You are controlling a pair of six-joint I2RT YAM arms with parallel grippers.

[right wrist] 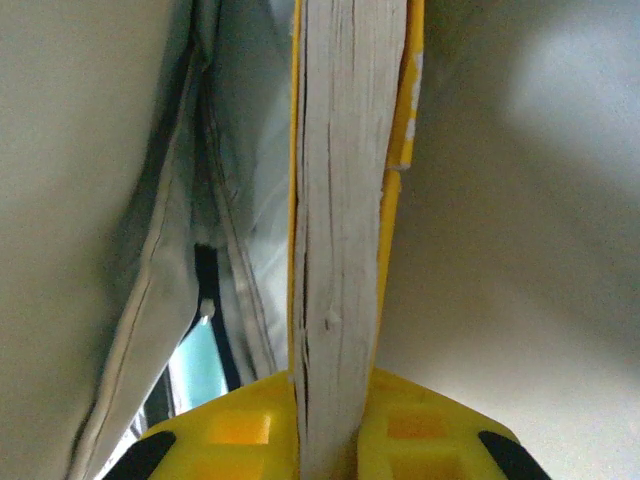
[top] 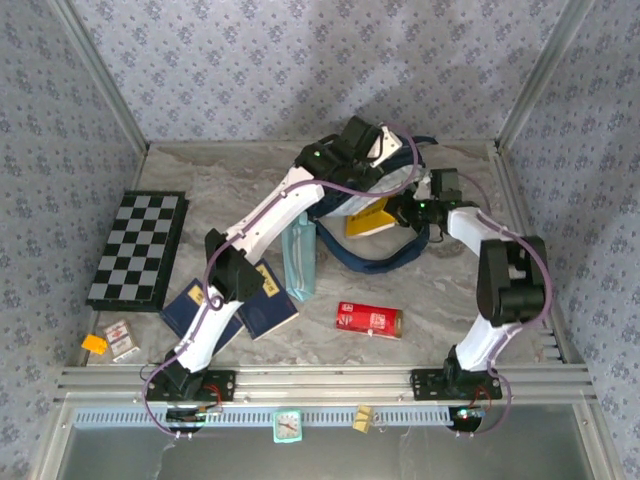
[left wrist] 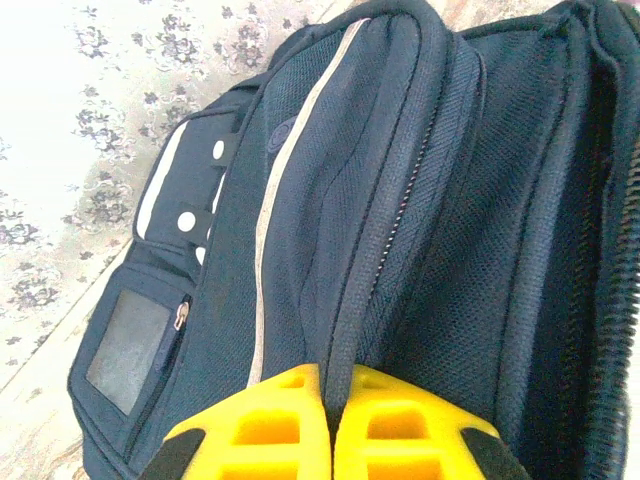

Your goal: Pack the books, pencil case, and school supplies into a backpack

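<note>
The navy backpack (top: 385,195) lies at the back centre, mouth held open. My left gripper (left wrist: 330,385) is shut on a dark zip-edge fold of the backpack (left wrist: 400,200) and sits over its top (top: 352,152). The right gripper (right wrist: 335,385) is shut on the yellow book (right wrist: 345,200), page edges towards me, inside the pale lining; in the top view this book (top: 368,223) pokes from the mouth beside the gripper (top: 405,212). Two navy books (top: 268,302) (top: 197,310) lie front left. The pale teal pencil case (top: 300,260) lies beside them. The red supplies box (top: 368,319) lies near the front centre.
A chessboard (top: 138,250) lies at the left. Small cards and an orange piece (top: 112,340) sit at the front left corner. A small clock (top: 287,425) rests on the front rail. The dark rim of the backpack's mouth curves at its front.
</note>
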